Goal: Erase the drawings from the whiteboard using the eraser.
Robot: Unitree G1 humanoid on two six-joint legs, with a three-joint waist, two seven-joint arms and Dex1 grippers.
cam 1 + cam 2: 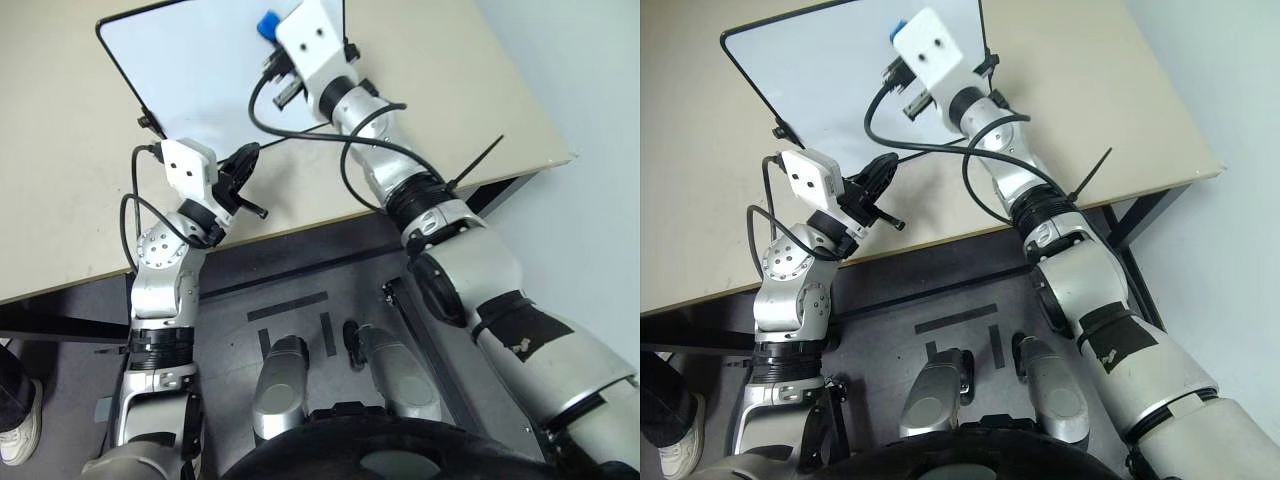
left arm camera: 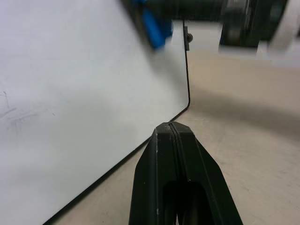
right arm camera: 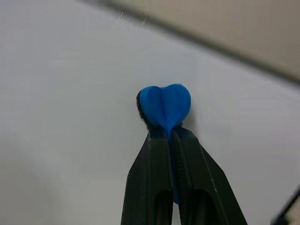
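I read no brand, label or writing anywhere on the board or the tools. The whiteboard (image 1: 190, 80) stands tilted up on the beige worktop (image 1: 470, 90), at about 11 o'clock in my head view, its black frame corners rounded, with a small clip (image 1: 145, 120) on its near left side. The white surface that I can see carries only faint grey smudges in the left wrist view; I see no red line.

My right gripper (image 3: 169, 133) has its jaws pinched tight on the eraser (image 3: 165, 107), a bright blue block whose lobed end sticks out past the fingertips, with its long axis running along the jaws. From the head camera the eraser (image 1: 267, 24) sits at 12 o'clock, over the far right part of the board, pointing away from me and slightly left. I cannot tell whether it presses on the board.

My left gripper (image 2: 172, 125) has its jaws closed on nothing, hovering over the worktop just beside the middle of the board's near edge, pointing toward 1 o'clock.
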